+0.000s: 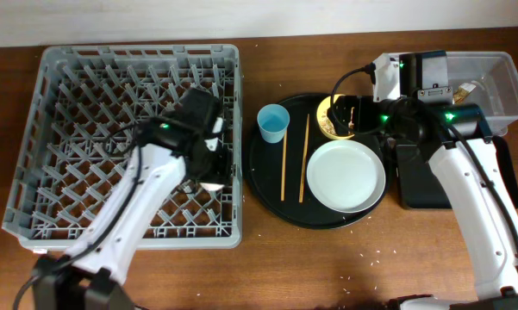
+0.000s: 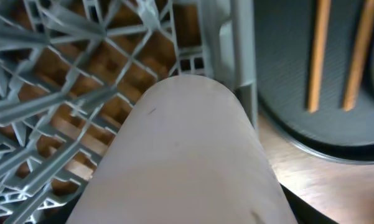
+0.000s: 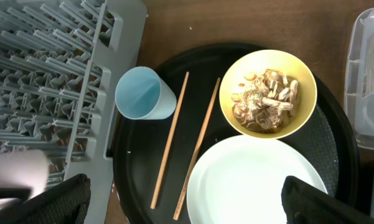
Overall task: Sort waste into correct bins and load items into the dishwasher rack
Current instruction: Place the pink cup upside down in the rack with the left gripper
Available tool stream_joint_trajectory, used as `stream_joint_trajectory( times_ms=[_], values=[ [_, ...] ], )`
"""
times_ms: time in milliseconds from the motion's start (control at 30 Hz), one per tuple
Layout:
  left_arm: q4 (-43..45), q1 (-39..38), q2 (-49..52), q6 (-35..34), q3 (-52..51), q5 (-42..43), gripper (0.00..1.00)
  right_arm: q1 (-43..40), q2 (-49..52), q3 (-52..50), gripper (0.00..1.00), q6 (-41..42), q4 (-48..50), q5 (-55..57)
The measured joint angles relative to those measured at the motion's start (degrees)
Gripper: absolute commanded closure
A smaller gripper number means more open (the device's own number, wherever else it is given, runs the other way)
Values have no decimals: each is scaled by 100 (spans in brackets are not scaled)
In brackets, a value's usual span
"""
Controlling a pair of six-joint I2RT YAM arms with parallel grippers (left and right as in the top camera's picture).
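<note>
The left hand (image 1: 209, 168) hung over the right edge of the rack (image 1: 86, 86). One small white cup (image 2: 187, 155) lay right against it and filled most of the left wrist view. The hand gripped the cup. Under the cup stood the grey pegs and the rack's right wall.

The right hand (image 3: 183, 186) was spread wide and held nothing, with one dark fingertip at each lower corner of its own view. It hovered above the round black tray (image 1: 267, 185), over one yellow bowl (image 3: 267, 93). The bowl held a heap of tan food scraps (image 3: 264, 102), too many and too jumbled to count. One white plate (image 1: 346, 175) lay just in front of the bowl, and their rims met or overlapped. Two chopsticks (image 3: 171, 140) lay left of the plate, side by side, nearly parallel and apart. One light blue cup (image 1: 273, 122) stood upright left of them, at the tray's edge nearest the rack.

At the far right of the table (image 1: 327, 258) were two bins. One clear tub (image 1: 500, 77) sat at the back. One black rectangular tray (image 1: 414, 181) sat in front of it, partly under the right arm.
</note>
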Motion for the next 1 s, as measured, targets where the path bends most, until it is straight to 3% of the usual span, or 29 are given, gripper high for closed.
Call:
stream_joint_trajectory(
  times_ms=[267,400,533,733,900,1000],
  values=[
    [-409,-229,678,17,0,-269,62,0,0,0,2,-17,-37,7],
    [-415,-273,927,17,0,-295,45,0,0,0,2,-15,-42,7],
    [-496,-273,1080,13,0,-356,51,0,0,0,2,-13,-50,7],
    [-866,-273,1117,17,160,-363,49,0,0,0,1,-15,-55,7],
    [-1626,-273,1169,20,767,-354,28,0,11,0,2,-15,-57,9],
    [-1759,-273,1169,52,905,-354,21,0,39,0,2,-15,-57,9]
  ],
)
